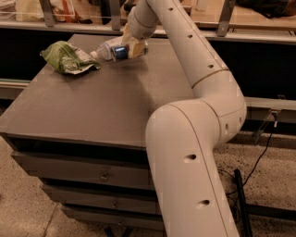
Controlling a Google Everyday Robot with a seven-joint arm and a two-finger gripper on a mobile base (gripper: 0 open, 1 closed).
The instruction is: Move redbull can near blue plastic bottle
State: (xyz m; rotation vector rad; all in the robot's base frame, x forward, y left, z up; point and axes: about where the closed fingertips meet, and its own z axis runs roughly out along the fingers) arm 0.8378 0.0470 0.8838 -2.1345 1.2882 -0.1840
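Note:
The redbull can point(121, 52) shows as a small blue-and-silver end lying at the back of the table top, being let go by my gripper point(131, 47). The gripper is at the far end of my white arm and is opening at the can, low over the table. The blue plastic bottle point(106, 48) lies on its side right beside the can on its left, its white cap point(94, 54) pointing left. Can and bottle look to be touching. Most of the can is hidden by the gripper.
A crumpled green foil snack bag point(69, 58) lies left of the bottle. The grey table point(92, 106) has drawers below its front edge. A rail with posts point(48, 14) runs behind the table. My arm's large lower link point(189, 162) stands at the table's right front. Cables point(259, 162) lie on the floor.

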